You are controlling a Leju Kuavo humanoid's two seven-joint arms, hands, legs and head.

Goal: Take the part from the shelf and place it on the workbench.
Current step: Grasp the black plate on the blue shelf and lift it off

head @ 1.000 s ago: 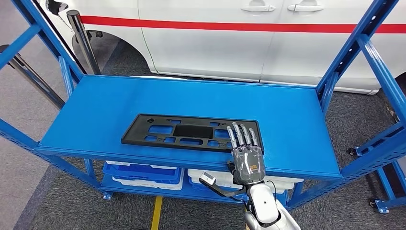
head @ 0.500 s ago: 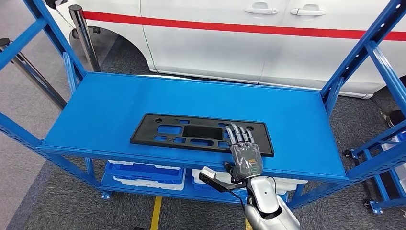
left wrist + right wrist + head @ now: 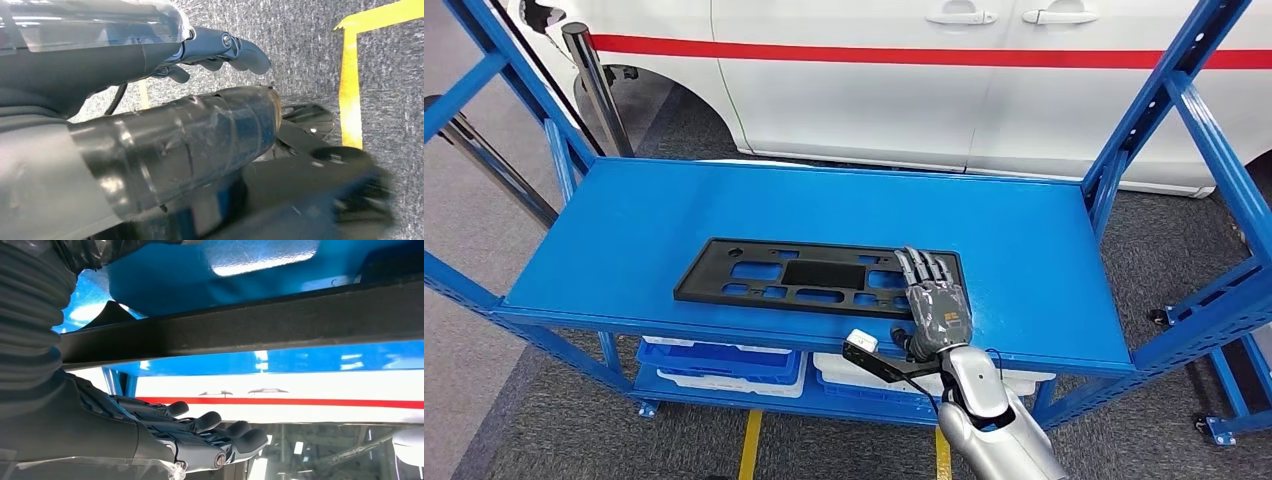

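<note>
A: Where is the part [image 3: 819, 279]?
B: Flat on the blue shelf [image 3: 624, 230], near its front edge. The right hand [image 3: 936, 305] hovers over its right end, fingers spread, gripping nothing.
A: Handling?
B: Probably a stiff, light, thin plastic panel; best gripped along the front edge.
</note>
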